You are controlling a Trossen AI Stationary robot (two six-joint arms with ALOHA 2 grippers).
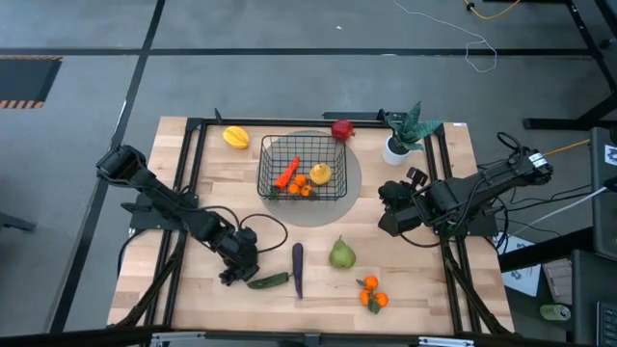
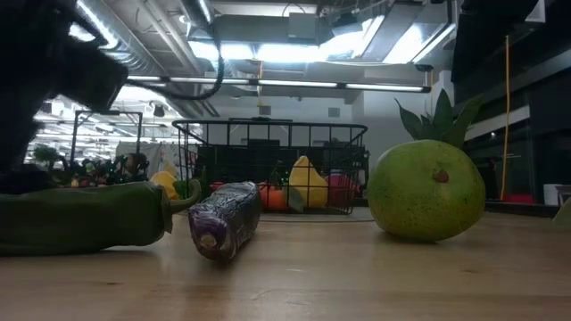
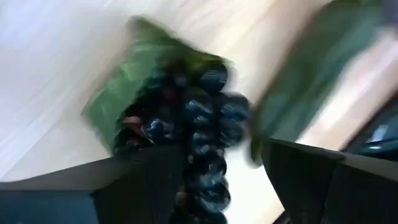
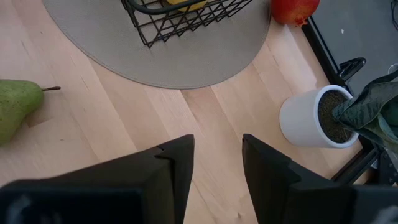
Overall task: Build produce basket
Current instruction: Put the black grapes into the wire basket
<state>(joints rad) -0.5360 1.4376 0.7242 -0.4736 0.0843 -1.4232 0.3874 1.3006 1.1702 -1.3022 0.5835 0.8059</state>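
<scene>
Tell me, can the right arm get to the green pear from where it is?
Probably yes. The right pincer hangs open over bare wood with nothing between it and the pear, which lies apart from the eggplant and tangerines.

So the basket (image 1: pixel 303 167) sat on a round mat (image 1: pixel 349 193) toward the back middle of the table (image 1: pixel 415 280), with a carrot (image 1: pixel 287 173), a yellow fruit (image 1: pixel 320 173) and tangerines (image 1: pixel 303 188) inside it. Behind it, a red fruit (image 1: pixel 341 129) to the right and another yellow one (image 1: pixel 235 137) to the left. The potted plant (image 1: pixel 405 135) stood in the back right corner. Up front: a long green pepper, then the eggplant (image 1: pixel 297 268) just right of it, the pear (image 1: pixel 342 254) further right, and loose tangerines (image 1: pixel 372 295) nearest the front edge.
</scene>
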